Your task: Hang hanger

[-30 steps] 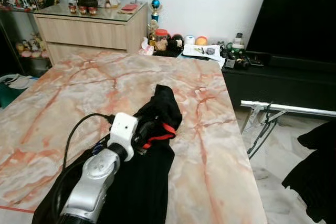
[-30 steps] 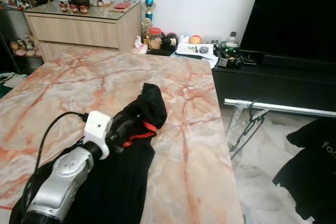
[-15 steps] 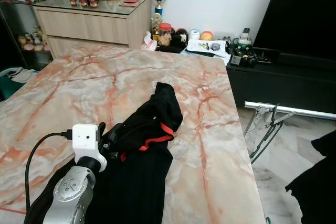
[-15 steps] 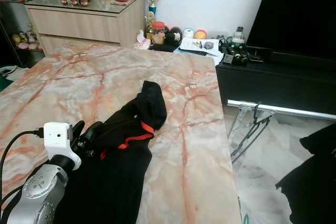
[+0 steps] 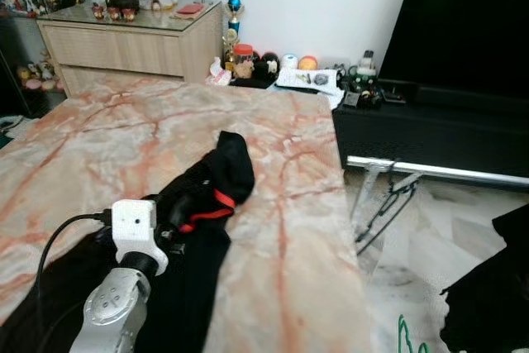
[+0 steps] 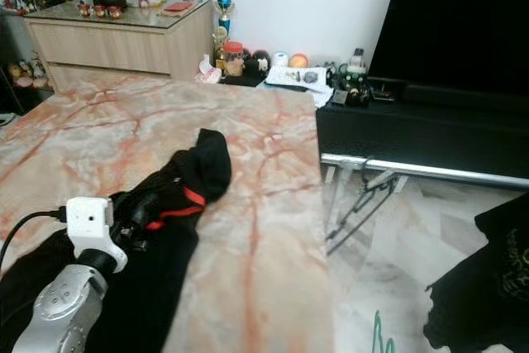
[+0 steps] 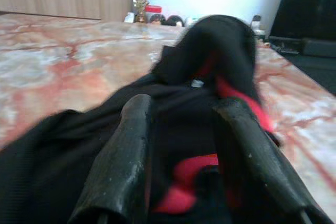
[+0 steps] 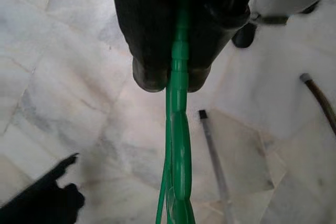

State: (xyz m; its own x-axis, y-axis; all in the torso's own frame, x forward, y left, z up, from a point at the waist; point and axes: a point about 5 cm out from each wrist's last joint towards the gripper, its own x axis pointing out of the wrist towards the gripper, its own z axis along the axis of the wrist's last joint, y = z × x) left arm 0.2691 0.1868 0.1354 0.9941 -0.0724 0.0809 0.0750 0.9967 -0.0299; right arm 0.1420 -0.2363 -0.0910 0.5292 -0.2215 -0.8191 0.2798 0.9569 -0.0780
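Our right pincer (image 8: pixel 170 74) pinched the green hanger (image 8: pixel 177 145), which hung lengthwise below it over the floor. Our left pincer (image 7: pixel 184 145), spread, lay nearer the black garment (image 5: pixel 202 183) ahead on the tabletop (image 5: pixel 297 229).

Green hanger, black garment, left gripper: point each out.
green hanger (image 8: pixel 178 129), right wrist view, on its shaft below the fingers.
black garment (image 5: pixel 223 167), left eye view, on the bunched far end.
left gripper (image 7: pixel 189 150), left wrist view, between the fingertips.

Bright, even daylight — slight softness
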